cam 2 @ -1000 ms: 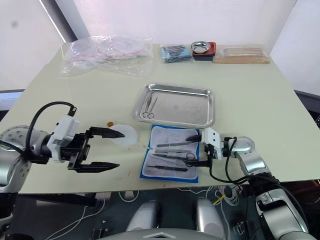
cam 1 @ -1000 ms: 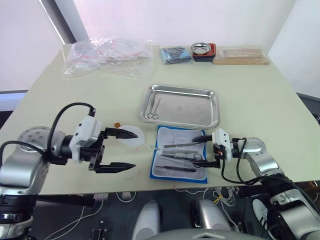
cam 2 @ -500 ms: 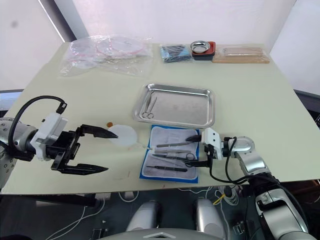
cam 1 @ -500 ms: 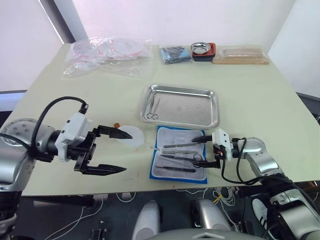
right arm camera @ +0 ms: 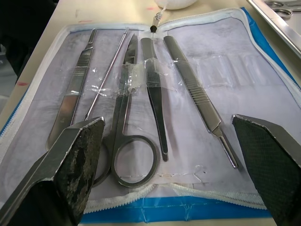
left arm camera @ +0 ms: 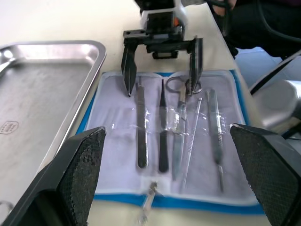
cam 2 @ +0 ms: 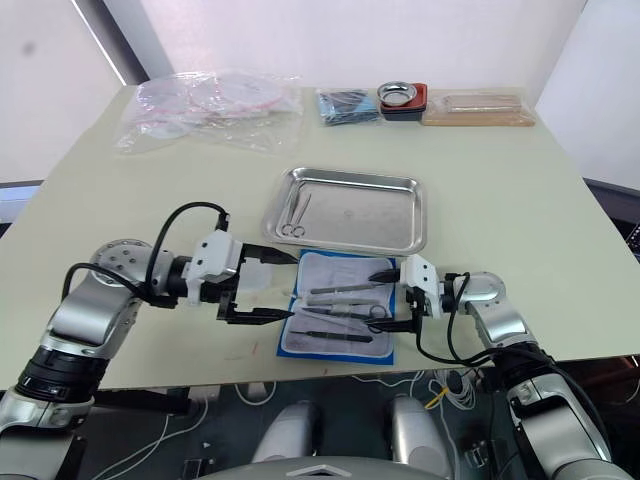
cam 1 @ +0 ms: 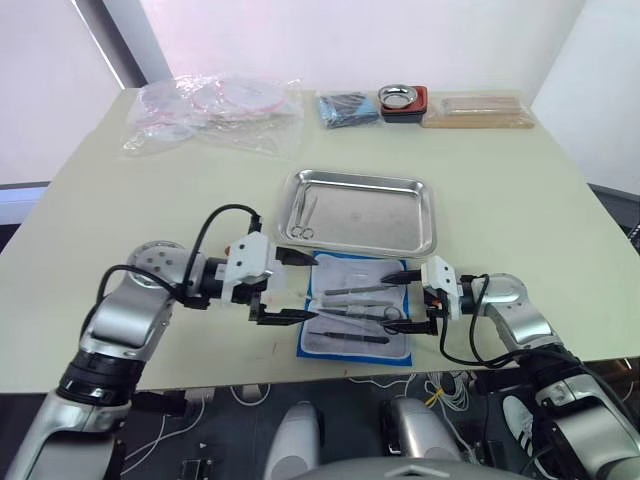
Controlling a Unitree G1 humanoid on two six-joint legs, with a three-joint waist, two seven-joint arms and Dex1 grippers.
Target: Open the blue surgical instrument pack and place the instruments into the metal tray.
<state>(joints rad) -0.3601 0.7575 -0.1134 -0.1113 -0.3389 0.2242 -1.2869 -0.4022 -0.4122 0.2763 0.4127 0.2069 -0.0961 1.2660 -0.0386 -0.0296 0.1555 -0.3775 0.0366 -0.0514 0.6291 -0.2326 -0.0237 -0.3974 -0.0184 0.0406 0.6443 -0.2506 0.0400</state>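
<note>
Lying unfolded on the surface just beside the metal tray, blue surgical instrument pack exposes pocketed instruments for picking; left end effector and right end effector, both wide and empty, flank it; one pair of scissors sits in the tray.

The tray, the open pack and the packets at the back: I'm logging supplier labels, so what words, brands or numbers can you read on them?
None can be read.
Metal tray: a small stamped mark on its floor, too blurred to read.
Blue surgical instrument pack: no print on the open inner face.
Instruments: no legible engraving.
Small dark-blue packet: too small to tell.
</note>
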